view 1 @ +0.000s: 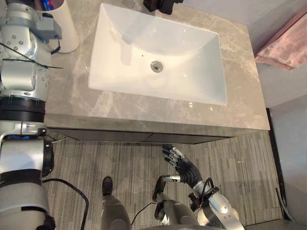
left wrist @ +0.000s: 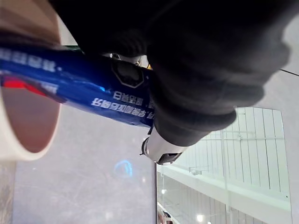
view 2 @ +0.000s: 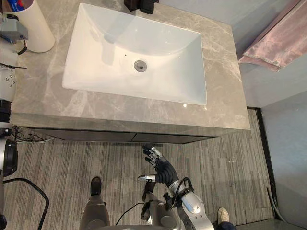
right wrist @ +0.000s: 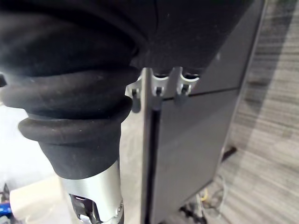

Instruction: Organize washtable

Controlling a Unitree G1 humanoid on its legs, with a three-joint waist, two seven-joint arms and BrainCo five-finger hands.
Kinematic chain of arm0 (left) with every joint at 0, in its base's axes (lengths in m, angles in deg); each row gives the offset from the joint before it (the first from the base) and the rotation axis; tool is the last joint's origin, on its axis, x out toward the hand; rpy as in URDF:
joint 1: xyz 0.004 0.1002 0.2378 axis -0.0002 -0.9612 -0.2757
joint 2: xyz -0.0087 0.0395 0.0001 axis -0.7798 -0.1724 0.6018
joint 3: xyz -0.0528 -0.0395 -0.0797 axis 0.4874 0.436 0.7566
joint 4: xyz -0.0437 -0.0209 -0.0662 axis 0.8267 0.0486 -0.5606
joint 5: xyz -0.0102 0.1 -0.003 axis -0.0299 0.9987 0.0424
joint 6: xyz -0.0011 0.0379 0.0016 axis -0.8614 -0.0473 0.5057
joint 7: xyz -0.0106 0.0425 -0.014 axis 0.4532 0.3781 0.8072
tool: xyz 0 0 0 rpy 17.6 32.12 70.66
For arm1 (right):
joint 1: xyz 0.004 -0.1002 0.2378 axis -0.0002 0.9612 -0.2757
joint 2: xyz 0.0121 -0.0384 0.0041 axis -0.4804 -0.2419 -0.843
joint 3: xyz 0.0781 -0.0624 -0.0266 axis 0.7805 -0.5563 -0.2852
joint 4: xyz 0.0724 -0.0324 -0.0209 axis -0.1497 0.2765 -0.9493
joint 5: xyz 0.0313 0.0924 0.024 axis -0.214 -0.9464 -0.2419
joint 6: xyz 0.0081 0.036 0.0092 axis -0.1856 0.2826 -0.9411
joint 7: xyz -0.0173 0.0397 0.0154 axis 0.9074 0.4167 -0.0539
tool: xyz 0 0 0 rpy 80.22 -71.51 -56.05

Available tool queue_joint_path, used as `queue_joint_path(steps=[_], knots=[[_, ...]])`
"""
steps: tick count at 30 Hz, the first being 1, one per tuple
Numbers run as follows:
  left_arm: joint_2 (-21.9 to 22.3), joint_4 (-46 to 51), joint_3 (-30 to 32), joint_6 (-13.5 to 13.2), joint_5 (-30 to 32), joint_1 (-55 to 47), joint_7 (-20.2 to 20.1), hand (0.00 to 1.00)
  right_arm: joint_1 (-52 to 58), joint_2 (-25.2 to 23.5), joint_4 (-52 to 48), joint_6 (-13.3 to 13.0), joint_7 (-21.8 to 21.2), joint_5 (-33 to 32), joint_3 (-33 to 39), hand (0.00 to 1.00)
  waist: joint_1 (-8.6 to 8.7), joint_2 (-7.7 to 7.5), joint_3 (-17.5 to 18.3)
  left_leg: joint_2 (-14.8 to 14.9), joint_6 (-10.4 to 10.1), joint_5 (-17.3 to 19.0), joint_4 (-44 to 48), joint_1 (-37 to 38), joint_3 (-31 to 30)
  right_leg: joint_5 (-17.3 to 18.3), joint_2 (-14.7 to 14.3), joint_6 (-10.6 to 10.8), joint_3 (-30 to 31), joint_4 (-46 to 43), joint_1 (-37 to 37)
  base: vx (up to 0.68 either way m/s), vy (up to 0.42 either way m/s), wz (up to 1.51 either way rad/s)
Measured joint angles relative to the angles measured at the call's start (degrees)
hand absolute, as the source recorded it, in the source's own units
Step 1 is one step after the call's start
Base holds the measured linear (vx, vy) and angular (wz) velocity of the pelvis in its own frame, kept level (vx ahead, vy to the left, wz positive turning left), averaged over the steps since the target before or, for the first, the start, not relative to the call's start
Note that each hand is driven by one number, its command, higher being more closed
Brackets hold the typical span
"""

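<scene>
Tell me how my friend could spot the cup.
Find the grey marble counter with the big white sink. At the counter's far corner, left of the sink, stands the cup. It is tall, round and white, with a blue tube sticking out.

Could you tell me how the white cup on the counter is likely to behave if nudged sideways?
The white cup looks tall for its base, so a high push may tip it. The blue tube at its mouth probably adds top weight. The polished stone counter may let a low push slide it.
</scene>
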State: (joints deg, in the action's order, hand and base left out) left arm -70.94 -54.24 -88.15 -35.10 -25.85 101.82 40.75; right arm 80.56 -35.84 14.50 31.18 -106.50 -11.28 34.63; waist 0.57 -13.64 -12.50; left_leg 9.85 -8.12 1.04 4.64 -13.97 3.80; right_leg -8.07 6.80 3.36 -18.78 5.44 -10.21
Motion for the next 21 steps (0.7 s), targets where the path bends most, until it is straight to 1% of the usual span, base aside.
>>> queue_joint_path(steps=[2,4,6,8,10,13,14,17,19,20,21], knots=[[0.0,0.0,0.0,0.0,0.0,0.0,0.0,0.0,0.0,0.0,0.0,0.0,0.0,0.0,0.0,0.0,-0.08,0.74,0.1,0.0,0.0,0.0,0.2,-0.2,-0.2,-0.1,0.0,-0.2,-0.1,0.0,0.0,0.0,0.0,0.02],[0.0,0.0,0.0,0.0,-0.1,0.0,-0.1,0.0,-0.3,0.0,0.0,0.0,0.0,0.0,0.0,0.0,-0.36,1.85,0.4,0.0,0.0,0.0,0.4,-0.1,-0.3,-0.2,0.0,-0.3,-0.1,0.0,0.2,0.0,0.0,0.0],[0.0,0.0,0.0,0.0,-0.1,0.0,-0.2,0.0,-0.5,0.0,0.0,0.0,0.0,0.0,0.1,0.0,-0.53,2.42,0.6,0.0,0.0,0.0,0.4,0.2,-0.3,-0.2,0.0,-0.3,-0.1,0.1,0.6,0.0,0.0,0.0],[0.0,0.0,0.0,0.0,-0.1,0.0,-0.9,0.0,-0.6,0.0,0.0,0.0,0.0,0.0,0.2,0.0,-0.55,3.0,1.2,0.0,0.0,0.0,0.4,0.6,-0.4,-0.2,0.0,-0.3,-0.1,0.1,1.0,0.0,0.0,0.0],[0.0,0.0,0.0,-0.1,-0.2,0.0,-1.3,0.0,-0.6,0.0,0.1,0.0,0.0,0.0,0.2,0.0,-0.7,3.73,2.5,0.0,0.0,0.0,0.4,0.6,-0.4,-0.2,0.0,-0.3,-0.1,0.1,1.0,0.0,0.0,0.0],[-0.1,0.0,0.0,-0.2,-1.4,0.0,-1.3,0.0,-1.0,0.0,0.5,0.0,0.1,0.0,0.3,0.0,-0.91,4.34,3.7,0.0,0.0,0.0,0.4,1.1,-0.3,-0.2,-0.1,-0.3,0.0,0.1,1.4,0.0,0.0,0.0],[-0.1,0.0,0.0,-0.3,-1.4,0.0,-1.3,0.0,-1.2,0.0,0.6,0.0,0.1,0.0,0.2,0.0,-0.96,4.39,3.7,0.0,0.0,0.0,0.4,1.5,-0.3,-0.2,-0.1,-0.3,0.0,0.1,1.8,0.0,0.0,0.0],[-0.3,0.0,-0.1,-0.9,-2.5,-0.1,-1.3,0.0,-2.0,0.0,0.8,-0.1,0.1,0.0,0.2,0.0,-1.07,4.58,5.2,0.0,0.0,0.0,0.3,2.3,-0.3,-0.2,0.0,-0.3,0.0,0.1,2.5,0.0,0.0,0.0],[-1.1,0.0,-0.1,-1.4,-2.5,-0.1,-1.3,0.0,-2.3,-0.1,1.1,-0.1,0.1,0.0,0.1,0.0,-1.26,4.74,5.8,0.0,0.0,0.0,0.2,2.7,-0.3,-0.2,0.0,-0.3,0.0,0.1,2.9,0.0,0.0,0.0],[-2.8,0.0,-0.1,-1.7,-2.5,-0.1,-1.3,0.0,-2.3,0.0,1.2,-0.1,0.1,0.0,0.1,0.0,-1.28,4.97,6.6,0.0,0.0,0.0,0.2,2.7,-0.3,-0.2,0.0,-0.3,-0.1,0.1,2.9,0.0,0.0,0.0],[-3.1,0.0,-0.1,-1.9,-2.5,-0.1,-1.3,0.0,-2.3,0.0,1.2,-0.1,0.1,0.0,0.1,0.0,-1.28,5.01,6.7,0.0,0.0,-0.1,0.2,2.7,-0.4,-0.2,0.0,-0.3,-0.1,0.1,2.9,0.0,0.0,0.0]])
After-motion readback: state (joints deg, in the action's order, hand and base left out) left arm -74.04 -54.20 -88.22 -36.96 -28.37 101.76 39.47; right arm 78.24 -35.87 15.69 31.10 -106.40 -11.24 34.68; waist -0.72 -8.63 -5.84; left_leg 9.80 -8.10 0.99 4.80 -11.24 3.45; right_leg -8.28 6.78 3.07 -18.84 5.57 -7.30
